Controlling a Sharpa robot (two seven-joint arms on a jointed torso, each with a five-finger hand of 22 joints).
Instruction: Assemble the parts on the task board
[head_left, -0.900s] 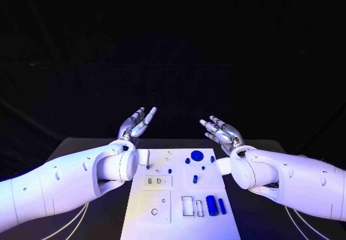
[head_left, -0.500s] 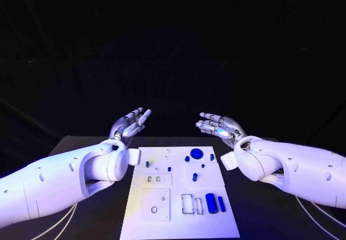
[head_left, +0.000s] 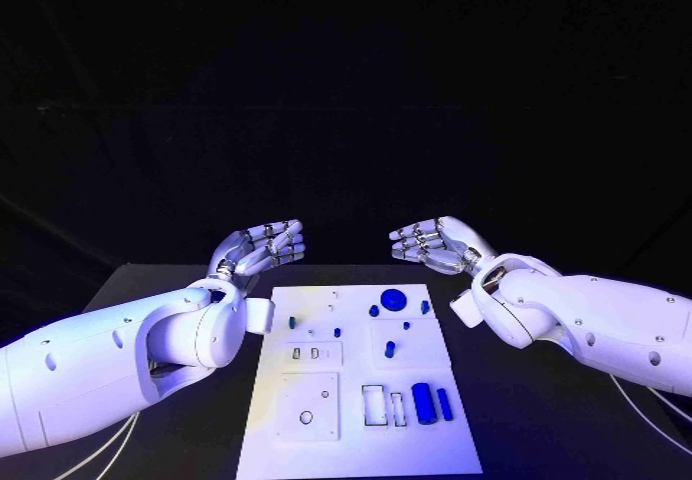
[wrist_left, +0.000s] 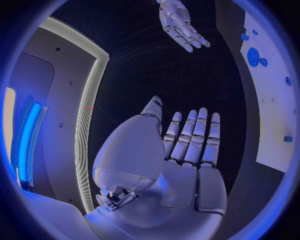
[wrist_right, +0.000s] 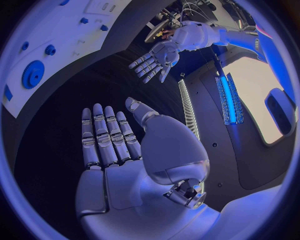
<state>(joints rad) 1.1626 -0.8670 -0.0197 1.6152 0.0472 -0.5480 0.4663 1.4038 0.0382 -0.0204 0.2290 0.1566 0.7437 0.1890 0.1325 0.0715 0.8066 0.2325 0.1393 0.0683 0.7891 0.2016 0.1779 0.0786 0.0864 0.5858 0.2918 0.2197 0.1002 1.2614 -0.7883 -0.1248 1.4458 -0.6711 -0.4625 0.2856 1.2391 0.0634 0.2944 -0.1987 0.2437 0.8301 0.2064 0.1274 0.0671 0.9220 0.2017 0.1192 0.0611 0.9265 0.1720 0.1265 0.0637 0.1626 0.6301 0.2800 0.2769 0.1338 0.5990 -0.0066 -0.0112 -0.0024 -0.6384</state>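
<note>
while the task board (head_left: 361, 400) lies nearer, both empty hands, left hand (head_left: 257, 247) and right hand (head_left: 437, 242), hover beyond it, fingers apart.

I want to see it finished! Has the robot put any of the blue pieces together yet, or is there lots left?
Nothing looks done yet. The small blue plastic parts lie scattered on the flat white task board, including a round blue disc. Nothing is in hand: the silver left hand and silver right hand hover beyond the board's far edge, fingers apart, holding nothing. All the assembling looks left to do.

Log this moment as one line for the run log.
left hand: open, empty, beyond board | right hand: open, empty, beyond board | task board: parts untouched
</note>
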